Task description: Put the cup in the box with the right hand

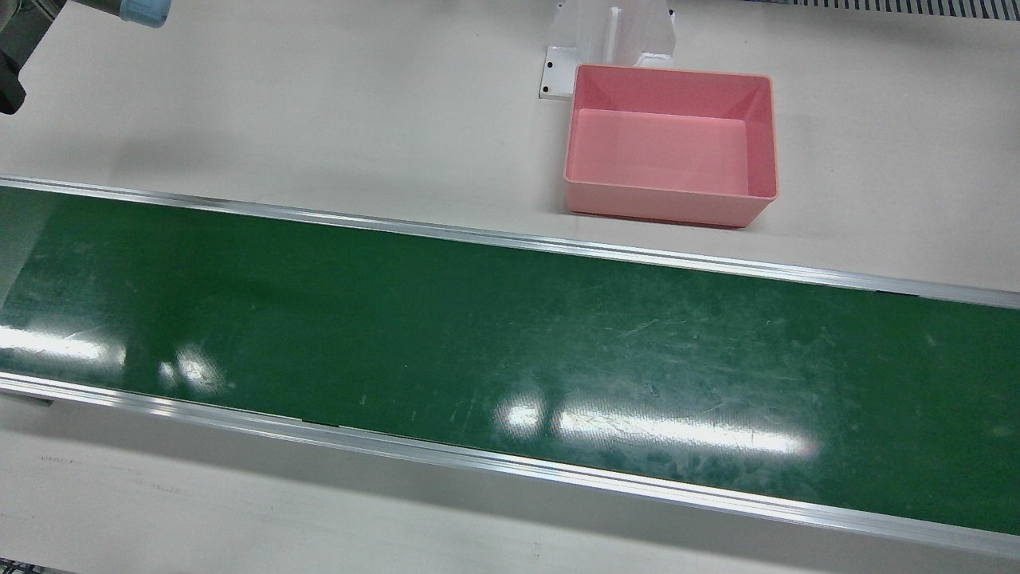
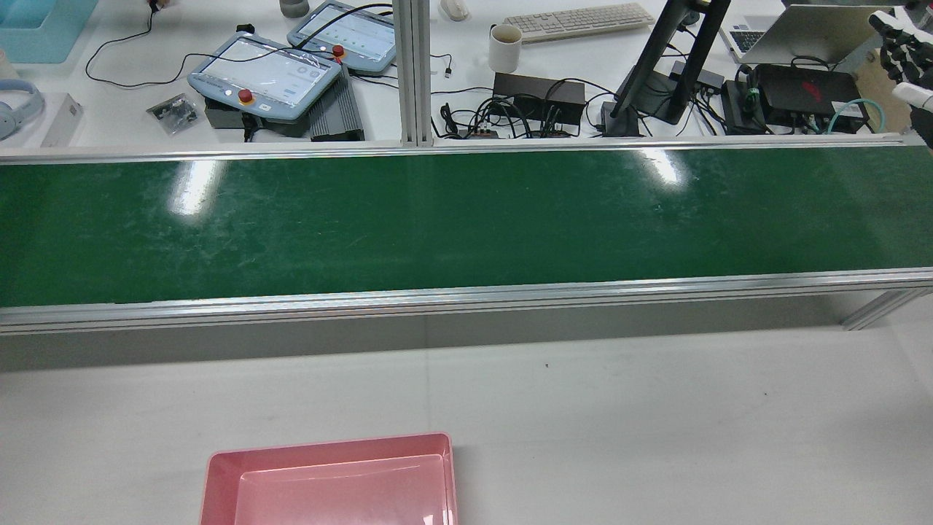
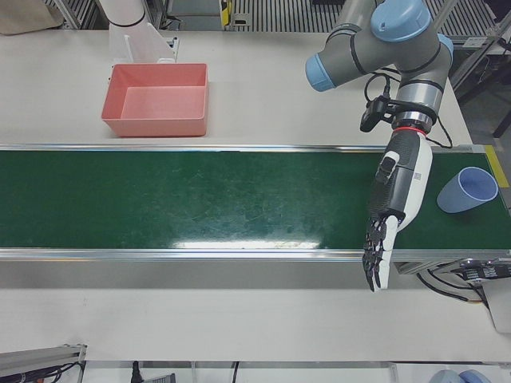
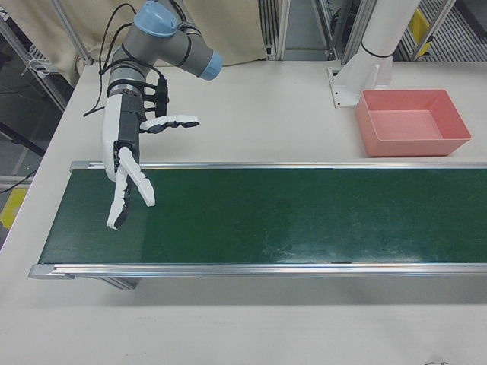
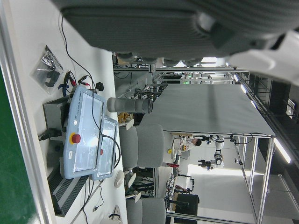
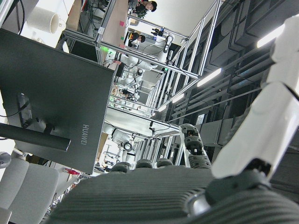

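Hanging over the near edge of the belt, the left hand has its fingers straight and apart, pointing nearly level, and holds nothing. One blue cup sits on the belt at that same end, just beside the left hand but clear of it. It stands upright.

One pink box rests on the white table behind the belt, next to a white pedestal, well apart from the cup. It is empty.

At the belt's other end, the right hand hangs above the green surface, fingers spread and loose with the thumb sticking out sideways, gripping nothing. The rear view catches only part of this hand at its top right corner. The cup and the right hand are at opposite ends of the belt.

Two arms show in all, one per side view, each with blue joint caps. The front view shows the one belt and the one box, with only a scrap of an arm at its top left corner.

On the desk beyond the belt in the rear view lie two pendants, one keyboard and one mug.
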Robot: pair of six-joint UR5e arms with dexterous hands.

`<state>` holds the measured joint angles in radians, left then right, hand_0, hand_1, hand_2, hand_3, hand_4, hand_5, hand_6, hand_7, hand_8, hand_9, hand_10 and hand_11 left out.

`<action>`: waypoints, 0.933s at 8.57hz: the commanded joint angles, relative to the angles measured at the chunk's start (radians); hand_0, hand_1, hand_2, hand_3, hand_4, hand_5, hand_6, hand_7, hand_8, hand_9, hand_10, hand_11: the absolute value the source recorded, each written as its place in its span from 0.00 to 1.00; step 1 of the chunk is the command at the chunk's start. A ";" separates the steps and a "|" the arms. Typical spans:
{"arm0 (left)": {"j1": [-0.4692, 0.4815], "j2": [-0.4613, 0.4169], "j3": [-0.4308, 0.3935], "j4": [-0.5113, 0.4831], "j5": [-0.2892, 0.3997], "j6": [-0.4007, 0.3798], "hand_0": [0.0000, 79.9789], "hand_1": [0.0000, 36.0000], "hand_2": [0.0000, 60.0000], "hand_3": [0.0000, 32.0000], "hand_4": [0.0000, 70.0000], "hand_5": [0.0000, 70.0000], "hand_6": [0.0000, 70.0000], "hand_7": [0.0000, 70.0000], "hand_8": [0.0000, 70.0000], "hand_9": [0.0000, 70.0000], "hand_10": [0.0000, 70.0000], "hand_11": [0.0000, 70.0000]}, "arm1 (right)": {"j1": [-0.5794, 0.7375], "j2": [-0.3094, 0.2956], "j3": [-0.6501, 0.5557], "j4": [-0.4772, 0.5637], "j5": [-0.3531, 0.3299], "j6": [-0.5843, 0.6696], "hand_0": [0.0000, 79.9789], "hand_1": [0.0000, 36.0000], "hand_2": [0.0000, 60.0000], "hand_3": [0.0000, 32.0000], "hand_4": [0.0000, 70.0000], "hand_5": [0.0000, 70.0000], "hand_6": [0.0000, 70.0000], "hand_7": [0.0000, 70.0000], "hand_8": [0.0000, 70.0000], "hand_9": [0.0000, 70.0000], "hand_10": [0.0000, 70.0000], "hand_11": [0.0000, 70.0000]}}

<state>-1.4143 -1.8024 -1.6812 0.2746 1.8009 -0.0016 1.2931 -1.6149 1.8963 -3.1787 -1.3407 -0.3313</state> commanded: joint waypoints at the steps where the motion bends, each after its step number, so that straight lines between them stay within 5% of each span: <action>1: 0.000 0.000 0.000 0.000 0.000 -0.001 0.00 0.00 0.00 0.00 0.00 0.00 0.00 0.00 0.00 0.00 0.00 0.00 | 0.002 0.000 0.000 0.002 0.000 0.000 0.49 0.30 0.22 0.00 0.00 0.02 0.01 0.02 0.00 0.00 0.00 0.00; 8: 0.000 0.000 0.000 0.000 0.000 0.000 0.00 0.00 0.00 0.00 0.00 0.00 0.00 0.00 0.00 0.00 0.00 0.00 | 0.002 -0.007 0.009 0.002 0.001 0.005 0.49 0.30 0.22 0.00 0.00 0.03 0.01 0.00 0.00 0.00 0.00 0.00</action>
<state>-1.4143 -1.8024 -1.6812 0.2746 1.8009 -0.0016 1.2947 -1.6188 1.9027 -3.1769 -1.3392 -0.3280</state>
